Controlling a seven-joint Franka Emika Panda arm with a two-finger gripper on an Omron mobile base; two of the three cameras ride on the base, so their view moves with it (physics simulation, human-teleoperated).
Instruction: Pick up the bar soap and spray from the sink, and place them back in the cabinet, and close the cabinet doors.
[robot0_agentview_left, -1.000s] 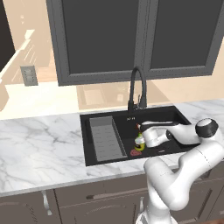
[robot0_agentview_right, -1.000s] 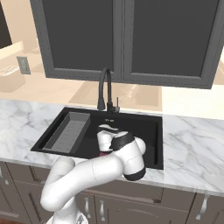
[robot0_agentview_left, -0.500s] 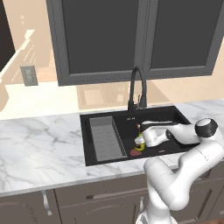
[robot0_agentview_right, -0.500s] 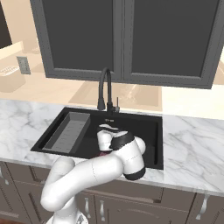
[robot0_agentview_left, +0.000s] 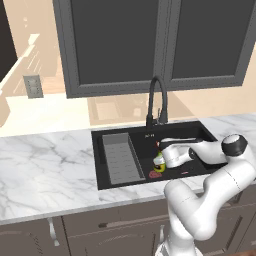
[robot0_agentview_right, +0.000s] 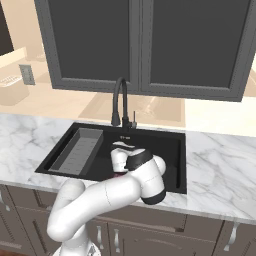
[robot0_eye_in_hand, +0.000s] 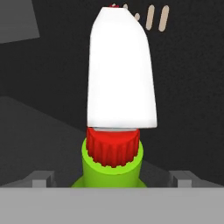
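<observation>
Overhead, the grey-framed cabinet (robot0_agentview_left: 150, 45) hangs above the marble counter (robot0_agentview_left: 45, 165), shut. Set in the counter, the sink (robot0_agentview_left: 192, 132) holds a ribbed tray (robot0_agentview_left: 119, 159) along its left edge. Near the front edge of the basin stands the spray (robot0_agentview_left: 159, 161), upright beside the red bar soap (robot0_agentview_left: 154, 175). The hand (robot0_eye_in_hand: 112, 186) is fully open and straddles the bottle's green neck, holding nothing. Step in hand: grasping the spray. Next, seemingly, the fingers (robot0_eye_in_hand: 40, 178) must close, then lift.

Marble counter (robot0_agentview_left: 45, 165), beige wall (robot0_agentview_left: 30, 55), grey-framed dark-paned cabinet (robot0_agentview_left: 115, 45).
</observation>
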